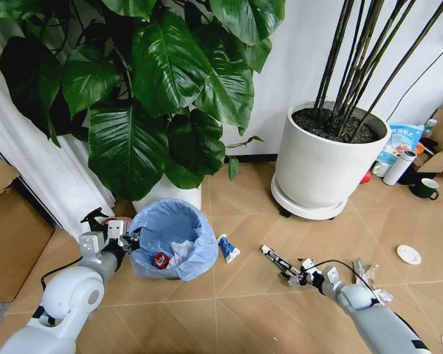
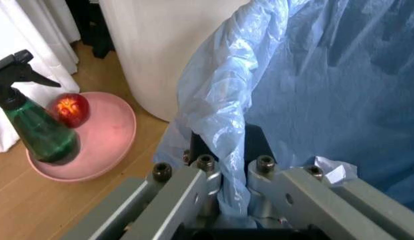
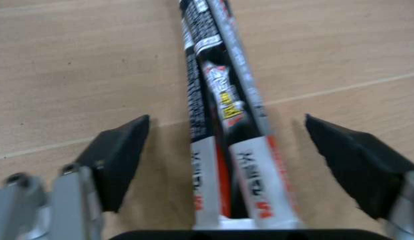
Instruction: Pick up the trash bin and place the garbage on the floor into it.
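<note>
The trash bin (image 1: 179, 234), lined with a light-blue bag, stands on the floor (image 1: 251, 214) in front of the leafy plant. My left gripper (image 1: 131, 240) is shut on its bag-covered rim (image 2: 220, 130), one finger on each side. A red can (image 1: 160, 259) and white paper (image 1: 181, 251) lie inside. My right gripper (image 1: 294, 274) is low over the floor and open. A long black, red and white wrapper (image 3: 224, 125) lies between its fingers (image 3: 120, 157). Other garbage lies around: a blue-white piece (image 1: 228, 249), clear wrappers (image 1: 369, 274) and a white disc (image 1: 409, 254).
A big white plant pot (image 1: 321, 169) stands at the back right, the leafy plant's pot (image 1: 170, 195) behind the bin. A pink plate (image 2: 110, 145) with a green spray bottle (image 2: 33, 125) sits by the bin. Cardboard boxes (image 1: 7, 236) are left; a mug (image 1: 427, 189) far right.
</note>
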Controlling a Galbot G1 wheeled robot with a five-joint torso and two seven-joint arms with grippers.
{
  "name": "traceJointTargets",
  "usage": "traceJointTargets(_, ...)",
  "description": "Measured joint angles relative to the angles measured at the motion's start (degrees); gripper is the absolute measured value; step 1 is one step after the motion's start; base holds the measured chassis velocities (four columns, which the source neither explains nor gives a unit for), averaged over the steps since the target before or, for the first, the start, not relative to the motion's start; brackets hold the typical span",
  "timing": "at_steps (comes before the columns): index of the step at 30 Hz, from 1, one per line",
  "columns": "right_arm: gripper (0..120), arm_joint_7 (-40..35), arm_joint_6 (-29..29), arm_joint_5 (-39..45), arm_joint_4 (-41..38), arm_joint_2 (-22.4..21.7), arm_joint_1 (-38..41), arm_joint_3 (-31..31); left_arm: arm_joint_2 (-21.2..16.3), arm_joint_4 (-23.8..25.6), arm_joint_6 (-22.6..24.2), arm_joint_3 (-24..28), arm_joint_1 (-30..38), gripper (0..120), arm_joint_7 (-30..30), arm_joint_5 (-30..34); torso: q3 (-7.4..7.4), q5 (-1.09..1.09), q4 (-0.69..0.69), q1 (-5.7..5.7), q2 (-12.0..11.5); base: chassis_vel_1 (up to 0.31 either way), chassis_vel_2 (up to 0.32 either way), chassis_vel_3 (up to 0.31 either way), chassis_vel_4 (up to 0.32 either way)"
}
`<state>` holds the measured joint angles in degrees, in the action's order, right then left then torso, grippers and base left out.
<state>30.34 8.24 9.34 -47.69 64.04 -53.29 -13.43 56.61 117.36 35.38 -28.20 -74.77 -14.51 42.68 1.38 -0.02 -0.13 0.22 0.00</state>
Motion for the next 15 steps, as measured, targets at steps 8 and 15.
traceJointTargets(8,49,0.4,0.3,0.0,3.1,2.6,1.3,-0.9,-0.2,-0.1,0.0,0.1,0.3,0,-0.1,0.1,-0.01,-0.05,0.0,0.0,0.0,0.0,0.0,0.0,0.0)
traceJointTargets(15,29,0.4,0.3,0.0,3.4,3.2,1.3,-1.4,-0.5,-0.1,0.0,0.1,0.4,0,-0.1,0.3,-0.01,-0.04,0.0,0.0,0.0,0.0,0.0,0.0,0.0)
